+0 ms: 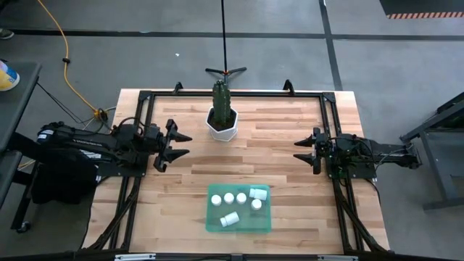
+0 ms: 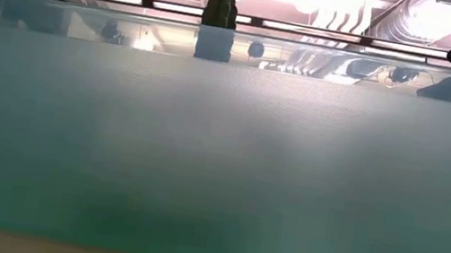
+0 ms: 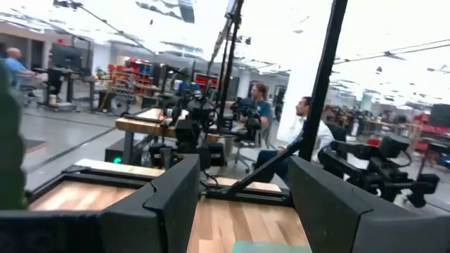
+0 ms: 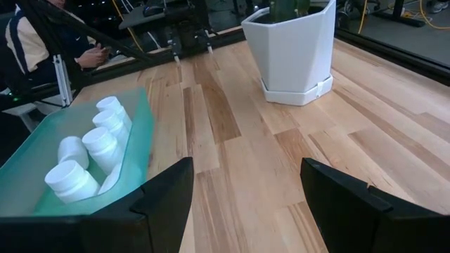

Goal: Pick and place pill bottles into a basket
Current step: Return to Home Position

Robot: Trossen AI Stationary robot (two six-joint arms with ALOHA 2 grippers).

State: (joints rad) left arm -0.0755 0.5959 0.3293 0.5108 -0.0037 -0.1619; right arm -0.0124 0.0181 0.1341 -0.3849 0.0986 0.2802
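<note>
The green translucent basket (image 1: 238, 209) sits at the table's near middle. Several white pill bottles lie and stand inside it (image 1: 241, 204); they also show in the right wrist view (image 4: 88, 151), inside the basket (image 4: 137, 133). The basket's wall (image 2: 220, 162) fills the low view. My left gripper (image 1: 180, 145) is open and empty at the table's left side. My right gripper (image 1: 299, 152) is open and empty at the table's right side. Both are well clear of the basket.
A white hexagonal pot (image 1: 222, 123) with a green cactus stands at the table's far middle; it also shows in the right wrist view (image 4: 295, 49). A black frame runs round the table. People sit in the room beyond (image 3: 309, 123).
</note>
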